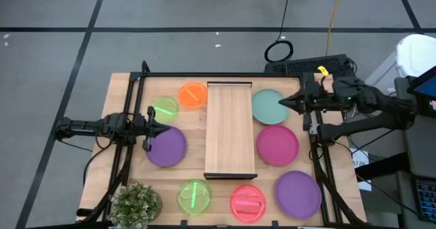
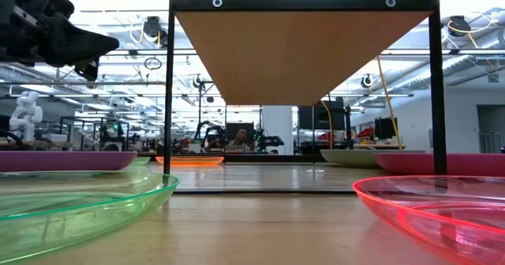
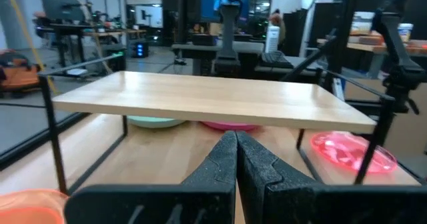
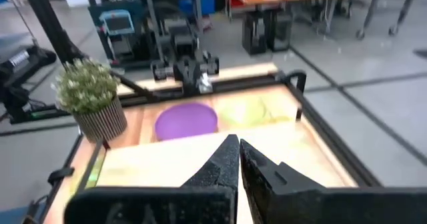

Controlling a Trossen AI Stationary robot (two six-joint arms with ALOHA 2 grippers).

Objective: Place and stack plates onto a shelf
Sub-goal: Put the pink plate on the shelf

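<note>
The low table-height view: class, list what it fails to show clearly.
- Long light-wood shelf: top surface hidden; only its underside shows.
- Translucent green plastic plate: cut off by the left edge.
- Translucent pink-red plate: cut off by the right edge.
- Left gripper: only partly in frame.

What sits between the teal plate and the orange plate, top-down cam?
The shelf lies between the teal plate and the orange plate; its top is bare. Clearest in the high view.

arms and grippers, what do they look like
Both arms are dark, slim and jointed, with black cables along them. The left gripper and the right gripper end in two black tapered fingers with a rough matte surface and stepped inner edges. The right arm carries a yellow tag near its wrist.
</note>
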